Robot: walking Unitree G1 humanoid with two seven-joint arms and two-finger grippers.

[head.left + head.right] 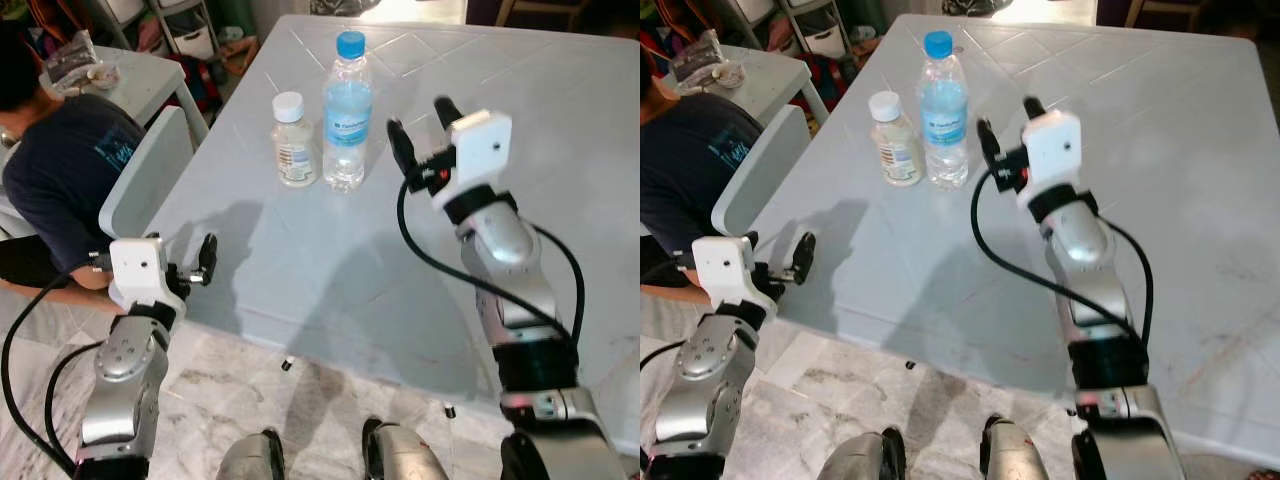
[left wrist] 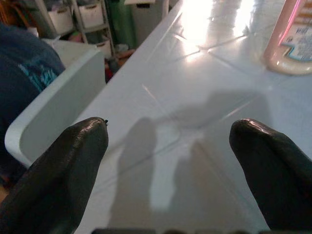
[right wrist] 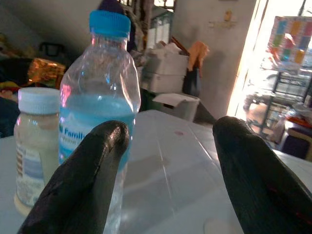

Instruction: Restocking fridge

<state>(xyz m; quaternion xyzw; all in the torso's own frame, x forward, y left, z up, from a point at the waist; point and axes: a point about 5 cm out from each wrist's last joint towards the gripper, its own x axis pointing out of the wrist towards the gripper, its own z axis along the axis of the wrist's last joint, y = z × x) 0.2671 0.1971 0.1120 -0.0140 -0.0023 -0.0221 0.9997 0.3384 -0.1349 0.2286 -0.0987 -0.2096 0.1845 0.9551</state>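
Observation:
A clear water bottle (image 1: 347,110) with a blue cap and blue label stands upright on the white table (image 1: 560,130). Close on its left stands a shorter pale bottle (image 1: 294,140) with a white cap. My right gripper (image 1: 423,130) hovers over the table just to the right of the water bottle, open, with nothing between its fingers; the right wrist view has the water bottle (image 3: 100,112) behind one finger. My left gripper (image 1: 205,258) is open at the table's near left edge, well short of the bottles, and empty (image 2: 168,165).
A person in a dark blue shirt (image 1: 60,170) sits on a white plastic chair (image 1: 145,170) right by the table's left side. Behind them are a small white table (image 1: 140,75) and storage shelves. The floor below is marble tile.

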